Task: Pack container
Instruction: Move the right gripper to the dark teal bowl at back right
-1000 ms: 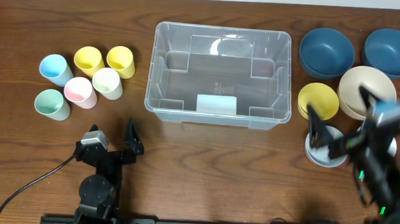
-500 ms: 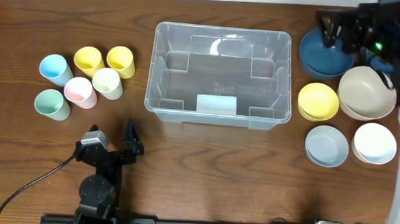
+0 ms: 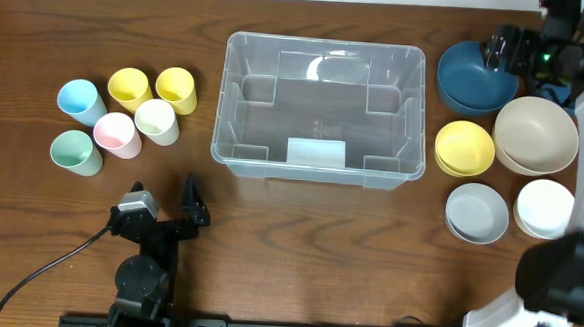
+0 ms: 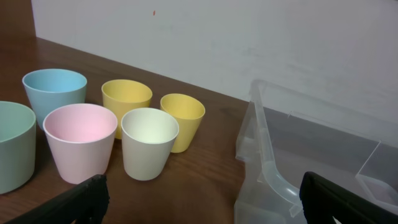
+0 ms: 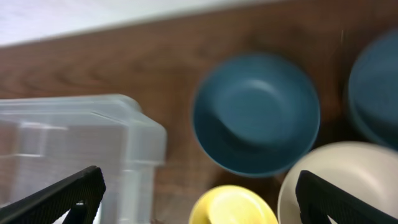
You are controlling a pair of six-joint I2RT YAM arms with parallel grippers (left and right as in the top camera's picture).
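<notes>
In the overhead view the right gripper (image 3: 500,49), wide open and empty, hangs over a blue bowl (image 3: 469,81). The container (image 3: 320,110) lies at its 8 o'clock. The left gripper (image 4: 202,190) gapes empty too.

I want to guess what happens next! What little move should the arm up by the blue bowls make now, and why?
Probably lower the right gripper onto the dark blue bowl nearest the container and close on its rim. Its jaws are open right above that bowl, holding nothing, and the container has no bowls in it yet.
</notes>
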